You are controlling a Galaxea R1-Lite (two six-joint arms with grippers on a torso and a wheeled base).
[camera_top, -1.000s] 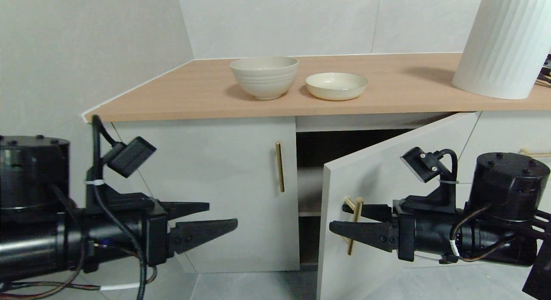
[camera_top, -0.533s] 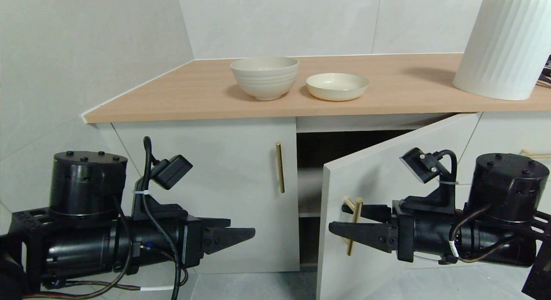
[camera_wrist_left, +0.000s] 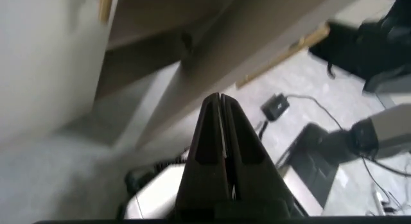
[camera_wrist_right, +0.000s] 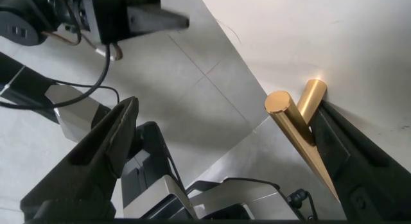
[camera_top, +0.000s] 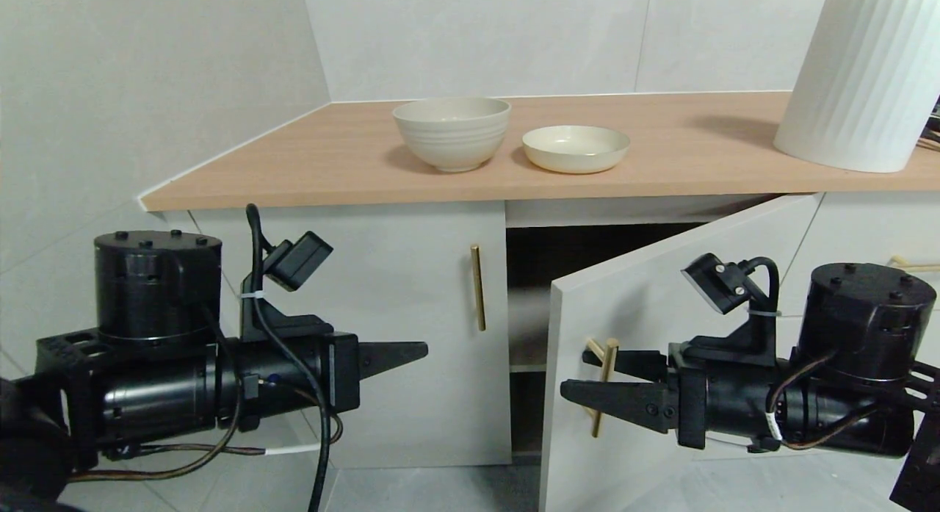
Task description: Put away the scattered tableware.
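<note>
Left gripper (camera_top: 415, 348) at 8 o'clock has swung inward, jaws now pressed together; bowl (camera_top: 452, 132) and shallow dish (camera_top: 576, 148) sit untouched at 12 o'clock on the countertop (camera_top: 294, 167); right gripper (camera_top: 580, 371) at 4 o'clock stays spread astride the door handle (camera_top: 606, 383), so pushing the door wider looks next

Both arms lie level: left hand (camera_top: 422, 347) with fingers pressed together, right hand (camera_top: 576, 371) with fingers spread.

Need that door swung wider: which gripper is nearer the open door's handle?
Right. The right gripper straddles the handle; the left gripper is off in front of the closed door, apart from the handle.
</note>
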